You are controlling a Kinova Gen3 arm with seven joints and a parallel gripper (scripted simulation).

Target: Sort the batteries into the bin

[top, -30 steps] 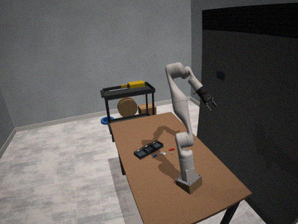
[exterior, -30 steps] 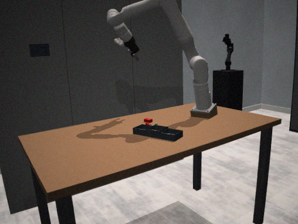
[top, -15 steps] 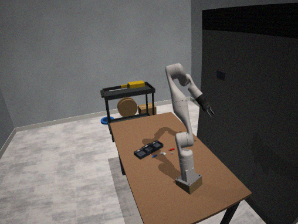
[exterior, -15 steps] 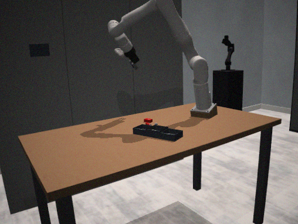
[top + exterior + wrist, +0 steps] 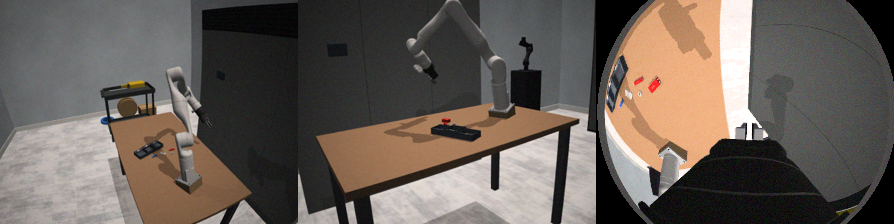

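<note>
A black row of three bins [image 5: 148,149] [image 5: 455,132] [image 5: 616,83] stands mid-table; I cannot read their marks. Beside it lie small things: a red piece [image 5: 171,149] [image 5: 655,84], a blue battery [image 5: 154,156], a silver-grey piece [image 5: 162,153] and a tiny grey one [image 5: 172,153]. A red block [image 5: 446,120] shows behind the bins in the exterior view. My gripper [image 5: 209,124] [image 5: 433,81] [image 5: 749,128] hangs high in the air past the table's far side, close to the dark wall, far from the things. Its fingers are nearly together with nothing between them.
The arm's base [image 5: 188,182] [image 5: 501,111] stands on the brown table [image 5: 152,187] [image 5: 386,158]. A dark wall [image 5: 249,117] runs close along the table's side. A black cart [image 5: 127,91] with a yellow box stands behind the table. A black pedestal [image 5: 526,88] stands beyond it.
</note>
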